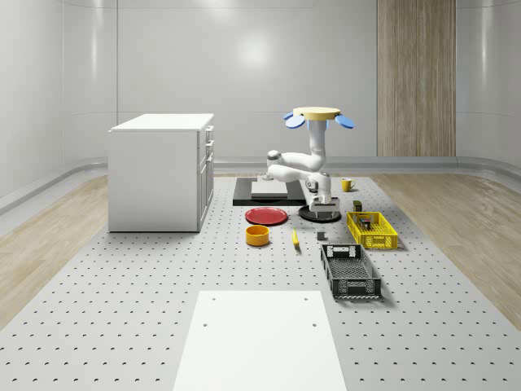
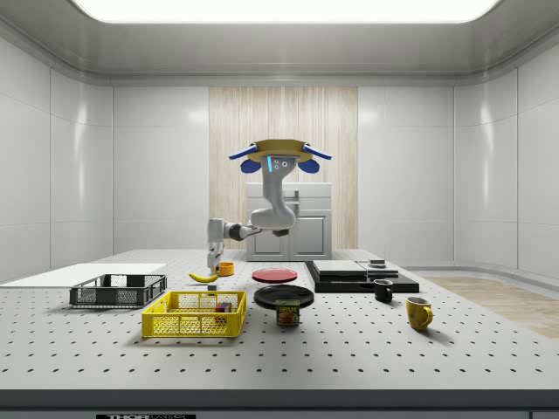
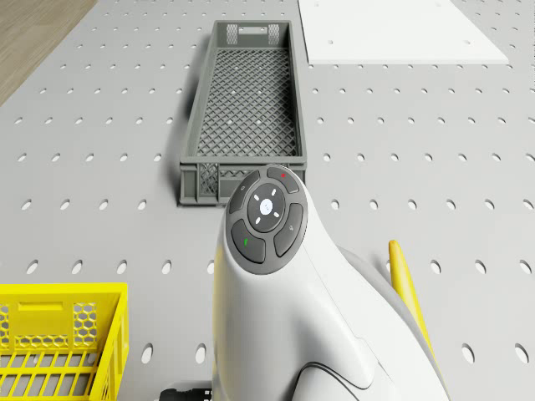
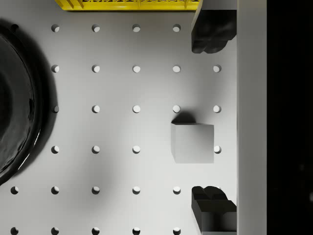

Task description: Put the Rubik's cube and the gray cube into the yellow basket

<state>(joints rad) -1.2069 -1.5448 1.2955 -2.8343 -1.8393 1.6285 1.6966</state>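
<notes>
Drone hovers over the worktop at the whole-scene view's centre — its gripper spread, one finger on each side of the gray cube, not touching it. Rubik's cube sits inside the yellow basket — lower left of the side view.

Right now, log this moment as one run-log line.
drone: hovering above table near black plate | fingers: open, above gray cube, not touching | yellow basket: holds Rubik's cube | gray cube: on table
</notes>
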